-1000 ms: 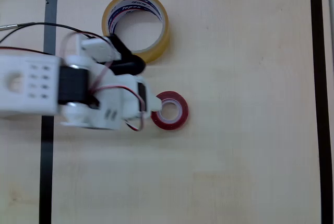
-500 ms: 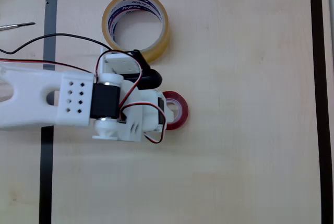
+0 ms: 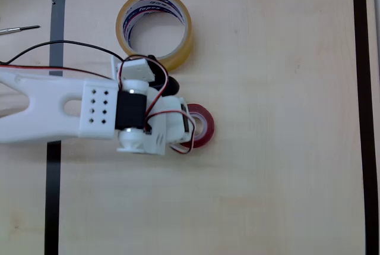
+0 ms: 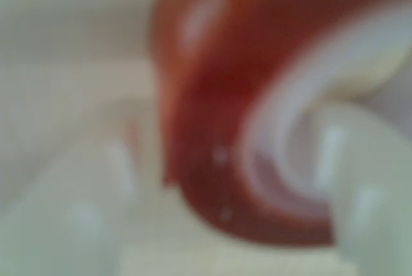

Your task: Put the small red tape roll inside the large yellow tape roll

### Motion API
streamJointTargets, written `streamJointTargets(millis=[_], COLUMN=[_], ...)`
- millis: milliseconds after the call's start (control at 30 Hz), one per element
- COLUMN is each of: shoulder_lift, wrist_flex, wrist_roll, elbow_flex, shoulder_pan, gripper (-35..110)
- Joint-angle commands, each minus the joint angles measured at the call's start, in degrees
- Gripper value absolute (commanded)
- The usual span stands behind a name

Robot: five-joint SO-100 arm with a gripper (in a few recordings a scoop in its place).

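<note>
Overhead view, item 1: arm. It has pushed further right over the last second, and the gripper (image 3: 189, 125) now covers the left part of the red roll (image 3: 202, 125), which it already overlapped a second ago.

Item 2: red roll. Lies flat on the table (image 3: 273, 148), in the same spot as before, just below and right of the yellow roll (image 3: 155, 28), near but apart from it.

Item 3: grip, wrist view. Blurred. One pale finger (image 4: 360, 192) sits inside the white core of the red roll (image 4: 206, 121); the other (image 4: 77, 218) is outside the red wall, with a gap visible beside it. The jaws therefore straddle the wall, spread, not yet pinching as far as can be told.

Reading: the approach looks finished; closing on the wall is likely next, then lift and carry up-left.

Item 4: yellow roll. Lies flat, hole facing up and unobstructed; the arm's black wrist part lies close to its lower rim.

Item 5: room. A black tape border (image 3: 362, 88) frames the work area; wide open table lies right of and below the red roll. The route to the yellow roll is short, so the lift must clear its rim.
</note>
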Motion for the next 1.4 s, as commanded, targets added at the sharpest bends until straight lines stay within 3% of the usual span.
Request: streamJointTargets(millis=[0, 400, 667, 1367], shoulder_lift=[2.3, -2.9, -3.9, 27.2], wrist_flex=[-0.1, 1.9, 3.7, 25.8], wrist_roll=[-4.7, -7.2, -7.2, -7.4], elbow_flex=[-1.8, -4.5, -6.7, -8.5], shoulder_pan=[0.1, -0.7, -0.5, -9.8], gripper=[14, 0, 0, 0])
